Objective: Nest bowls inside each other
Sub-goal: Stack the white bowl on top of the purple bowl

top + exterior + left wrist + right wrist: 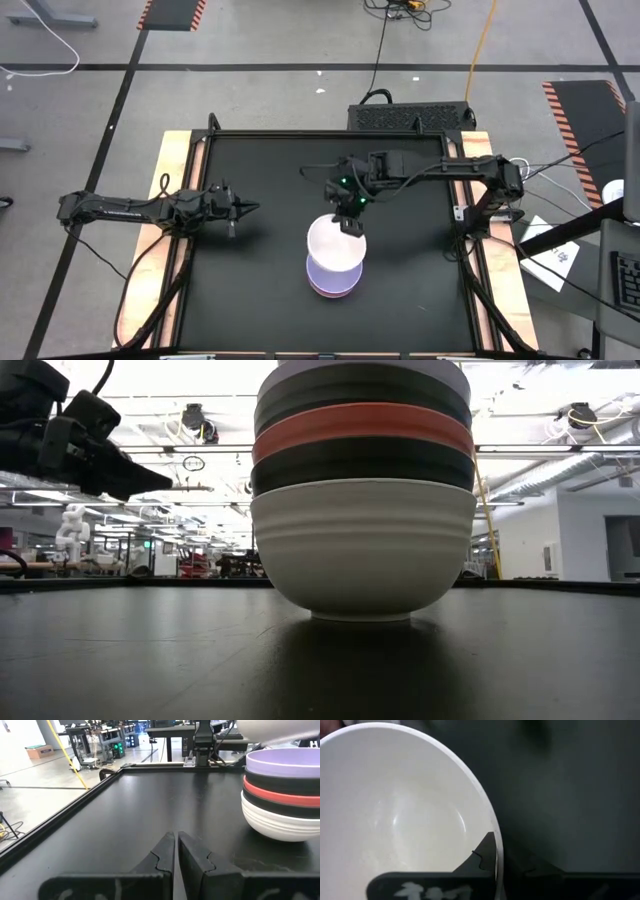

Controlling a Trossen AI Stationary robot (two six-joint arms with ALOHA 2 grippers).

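The black surface (250,290) spreads wide beneath me. Just off its middle, toward five o'clock in the overhead view, sits the stack of bowls (362,490), nested one inside the next. From table height I read it bottom to top: a white bowl (362,550) on the surface, a black bowl (362,464) in it, then the red bowl (362,422), another black bowl (362,388), and the lavender bowl (285,759) on top, its rim (333,282) peeking out at six o'clock from above.

Over the stack hangs the second white bowl (336,243), shifted a little toward twelve o'clock, so it covers most of the lavender one without sitting square. My right fingers (349,225) pinch its rim at the one o'clock edge, one finger (487,852) inside the wall and the other outside, the white hollow (395,820) filling my wrist's sight.

My left fingers (237,211) wait at ten o'clock of the stack, well apart from it, pressed together on nothing, their tips (176,851) nearly touching and aimed across the surface past the bowls.
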